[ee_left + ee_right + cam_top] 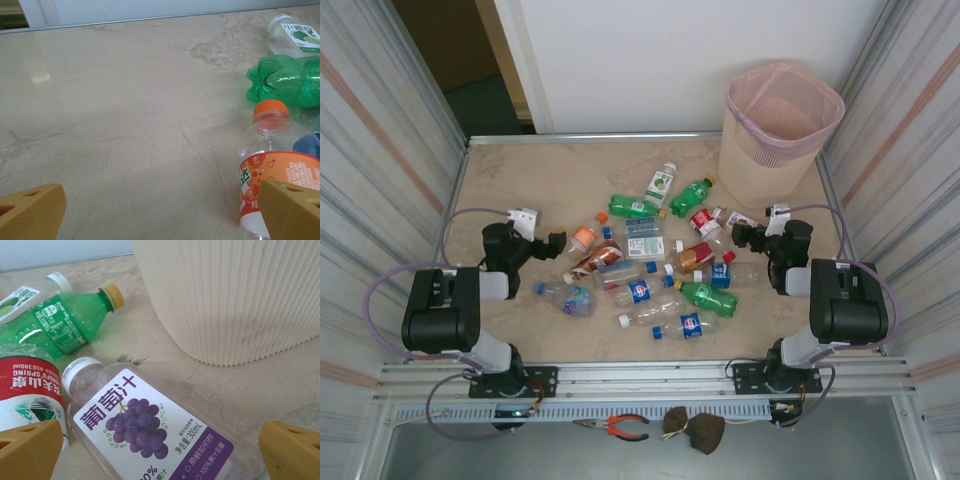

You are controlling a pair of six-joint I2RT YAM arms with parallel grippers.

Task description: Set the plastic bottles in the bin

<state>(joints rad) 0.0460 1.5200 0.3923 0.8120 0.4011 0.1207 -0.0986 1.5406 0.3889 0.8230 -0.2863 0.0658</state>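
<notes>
Beige stone-patterned counter (520, 180) from above: the plastic bottles (650, 272) lie scattered across its middle; the bin (780, 125) stands at the far right corner. Just left of the heap sits the left pincer (556, 243), just right of it the right pincer (742, 236), both released, holding nothing. Left wrist: jaws wide over bare counter, an orange-capped bottle (272, 165) just beside the right jaw, a green bottle (287, 80) beyond it. Right wrist: a grape-label bottle (150, 430) lies between the wide jaws, the bin's ribbed wall near behind.

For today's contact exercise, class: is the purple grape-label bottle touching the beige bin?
Apart. The right wrist view shows a strip of bare table between the grape-label bottle and the base of the bin.
</notes>
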